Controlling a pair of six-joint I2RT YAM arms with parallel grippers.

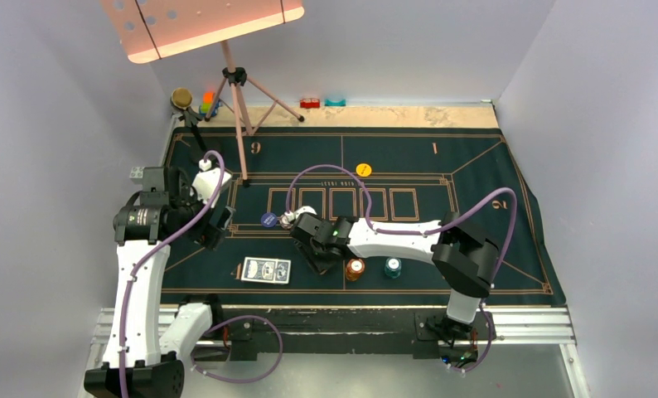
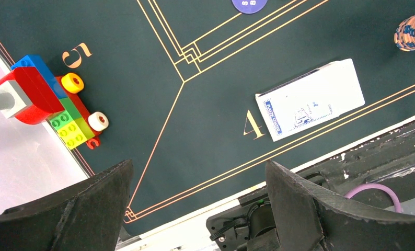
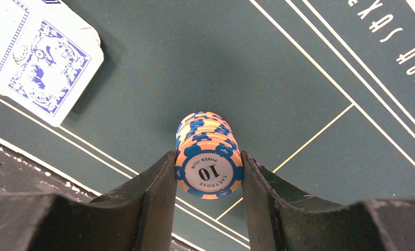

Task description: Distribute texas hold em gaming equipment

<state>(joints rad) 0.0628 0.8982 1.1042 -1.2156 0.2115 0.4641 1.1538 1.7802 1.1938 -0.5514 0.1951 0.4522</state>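
Note:
My right gripper (image 3: 209, 158) is shut on a stack of orange-and-blue poker chips (image 3: 209, 168) with "10" on top; both fingers press its sides. In the top view this gripper (image 1: 344, 264) and the orange stack (image 1: 355, 268) are near the mat's front edge, with a teal chip stack (image 1: 392, 267) just right of them. The blue-and-white cards (image 1: 266, 269) lie flat to the left and also show in the right wrist view (image 3: 43, 63). A blue disc (image 1: 268, 220) and a yellow disc (image 1: 364, 169) lie on the mat. My left gripper (image 1: 218, 225) is open and empty above the mat's left part (image 2: 197, 167).
Stacked toy blocks (image 2: 48, 99) sit at the mat's left edge. A pink tripod stand (image 1: 239, 108) stands at the back left. The dark green mat (image 1: 475, 174) has printed card boxes at its centre. The left wrist view also shows the cards (image 2: 310, 99) and the blue disc (image 2: 249, 4).

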